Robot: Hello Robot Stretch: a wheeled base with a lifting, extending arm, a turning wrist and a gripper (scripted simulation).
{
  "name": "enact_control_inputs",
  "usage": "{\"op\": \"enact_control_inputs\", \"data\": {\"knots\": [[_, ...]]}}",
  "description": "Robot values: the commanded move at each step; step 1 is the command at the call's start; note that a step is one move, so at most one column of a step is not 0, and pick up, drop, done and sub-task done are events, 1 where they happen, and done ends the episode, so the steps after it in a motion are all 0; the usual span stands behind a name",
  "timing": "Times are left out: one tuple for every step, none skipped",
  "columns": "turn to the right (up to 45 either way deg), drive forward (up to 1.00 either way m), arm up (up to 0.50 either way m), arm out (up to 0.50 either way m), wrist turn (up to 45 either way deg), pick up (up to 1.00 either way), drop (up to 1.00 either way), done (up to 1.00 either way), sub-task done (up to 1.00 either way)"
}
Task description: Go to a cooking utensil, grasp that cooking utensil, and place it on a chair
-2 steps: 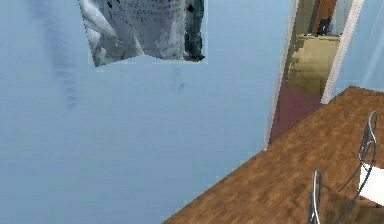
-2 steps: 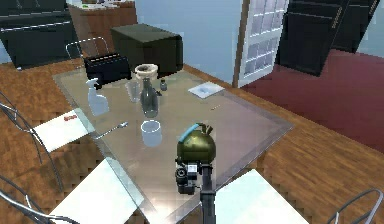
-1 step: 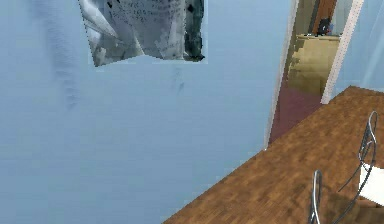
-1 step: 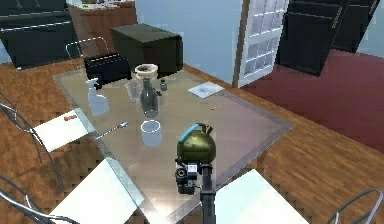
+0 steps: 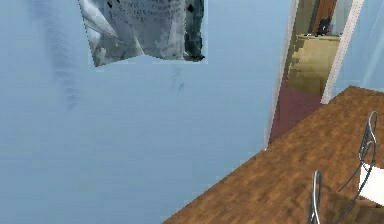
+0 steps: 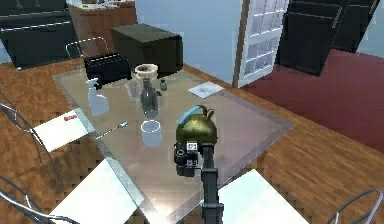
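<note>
Dark metal kettle [image 6: 197,128] at the frame's lower middle looks stiff, heavy, slippery; its top handle [image 6: 204,110] seems best to take. Whether the gripper [image 6: 187,158] grasps anything, I cannot tell.

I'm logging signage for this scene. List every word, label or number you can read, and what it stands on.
Nothing is legible.
Wall picture: grey marks, too blurred.
White squares on the arm: black marks, too small.
Red patch beside the glass table: too small.
</note>
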Motion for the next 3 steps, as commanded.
{"op": "enact_control_inputs", "data": {"knots": [[0.0, 0.0, 0.32, 0.0, 0.0, 0.0, 0.0, 0.0, 0.0], [0.0, 0.0, 0.0, 0.0, -45.0, 0.0, 0.0, 0.0, 0.0], [0.0, 0.0, 0.0, 0.0, -45.0, 0.0, 0.0, 0.0, 0.0]]}}
